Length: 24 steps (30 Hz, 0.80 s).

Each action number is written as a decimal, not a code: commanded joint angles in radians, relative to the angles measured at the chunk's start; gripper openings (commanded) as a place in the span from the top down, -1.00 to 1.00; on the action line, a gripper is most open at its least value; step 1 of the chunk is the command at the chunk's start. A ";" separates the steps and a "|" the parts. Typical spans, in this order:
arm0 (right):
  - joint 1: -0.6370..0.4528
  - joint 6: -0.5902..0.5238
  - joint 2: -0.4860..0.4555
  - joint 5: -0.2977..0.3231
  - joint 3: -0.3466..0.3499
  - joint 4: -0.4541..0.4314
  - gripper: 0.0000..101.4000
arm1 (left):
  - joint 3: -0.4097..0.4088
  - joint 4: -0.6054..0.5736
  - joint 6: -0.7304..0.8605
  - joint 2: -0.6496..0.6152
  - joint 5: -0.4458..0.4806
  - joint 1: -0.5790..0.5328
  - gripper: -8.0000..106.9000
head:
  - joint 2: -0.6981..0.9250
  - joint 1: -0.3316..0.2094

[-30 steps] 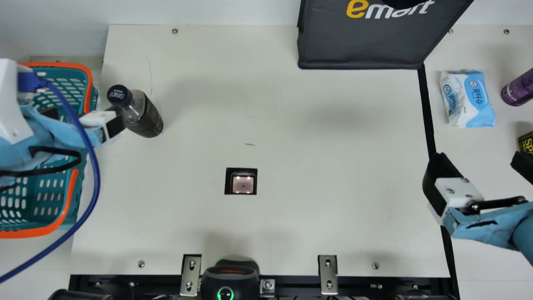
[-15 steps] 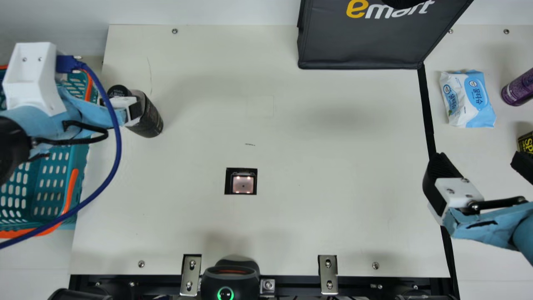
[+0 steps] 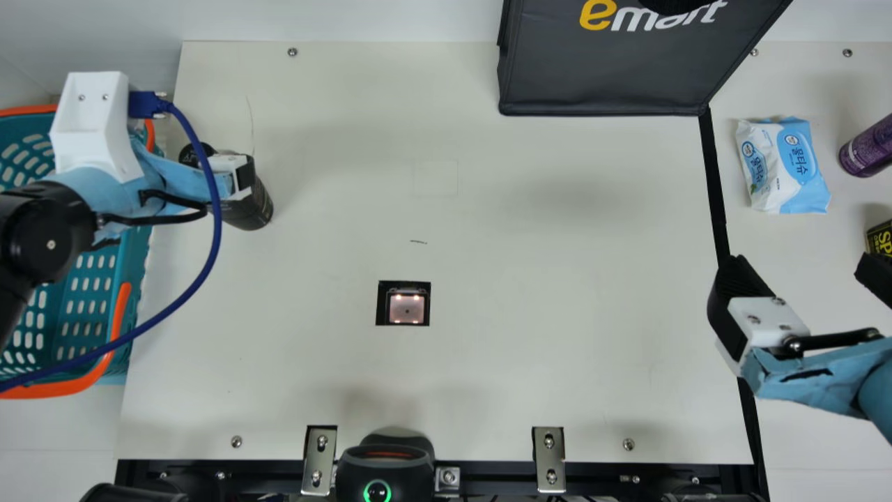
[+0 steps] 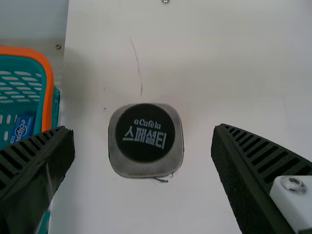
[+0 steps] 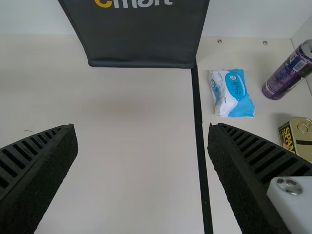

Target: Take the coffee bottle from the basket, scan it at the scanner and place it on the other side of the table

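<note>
Coffee bottle [image 3: 256, 209] upright on the cream table [image 3: 523, 362], outside the basket [image 3: 70, 388] and just beside it, on the robot's left. In the main view, the left gripper [image 3: 238, 176] is above the bottle and partly covers it. In the left wrist view, its two ribbed fingers are parted, with the round dark cap [image 4: 145, 132] between them and a visible gap on either side; the pincer is open and grips nothing. A blue pack [image 4: 22, 127] lies inside the basket.

Right gripper [image 3: 798, 268]: likewise open, its fingers spread and holding nothing, over the right part of the table, near a dark strip [image 3: 712, 174] that runs down the surface.

Surroundings, main view: the scanner [image 3: 406, 309], a lit window in a black square, is set into the middle of the table, well apart from the bottle. A black device with a green ring [image 3: 385, 474] sits at the near edge, between two metal brackets. A dark grey bag [image 3: 599, 77] stands at the far edge. Beyond the strip are a blue and white wipes pack [image 3: 784, 167], a purple can [image 3: 867, 150] and a yellow and black tin [image 3: 882, 239]
</note>
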 commanded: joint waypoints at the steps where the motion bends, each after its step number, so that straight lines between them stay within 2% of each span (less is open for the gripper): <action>1: 0.000 0.000 0.000 0.000 0.000 0.000 -0.87 | 0.008 -0.003 0.004 0.005 -0.029 0.002 -0.71 | 0.002 -0.029; 8: 0.000 0.000 0.000 0.000 0.000 0.000 -0.87 | 0.031 -0.015 0.012 0.022 -0.086 0.007 -0.71 | 0.002 -0.029; 16: 0.000 0.000 0.000 0.000 0.000 0.000 -0.87 | 0.043 -0.010 -0.008 0.024 -0.110 0.003 0.22 | 0.002 -0.029; 22: 0.000 0.000 0.000 0.000 0.000 0.000 -0.87 | 0.031 -0.009 -0.048 0.009 -0.092 -0.008 0.92 | 0.002 -0.029; 24: 0.000 0.000 0.000 0.000 0.000 0.000 -0.87 | 0.020 -0.002 -0.069 0.001 -0.076 -0.016 1.00 | 0.002 -0.029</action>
